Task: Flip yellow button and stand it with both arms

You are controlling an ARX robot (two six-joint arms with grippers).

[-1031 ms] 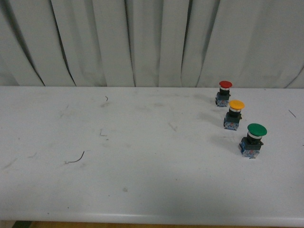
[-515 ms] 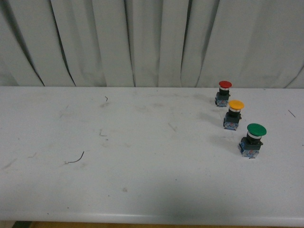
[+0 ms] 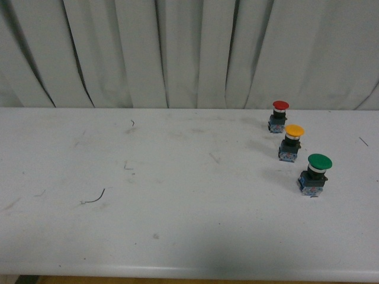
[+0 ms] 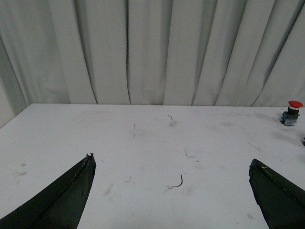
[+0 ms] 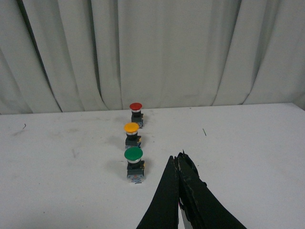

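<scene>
You find the yellow button [image 3: 293,142] at the right of the front view, just above mid-height, already upright on its block base, cap up. It is the middle one of a slanting row, between the red button [image 3: 279,116] above it and the green button [image 3: 315,174] below it. The three stand near one another without touching, probably laid out as look-alikes so you must pick by colour.

Neither arm appears in the front view, so judge the tools from the wrist cameras. The left gripper [image 4: 174,191] has its fingers spread wide at the bottom corners, holding nothing. The right gripper [image 5: 179,168] has its fingers pressed together, empty, its tip just right of the green cap.

The left wrist view catches only the red button at its right edge; the right wrist view shows all three on the table [image 3: 177,225].
</scene>
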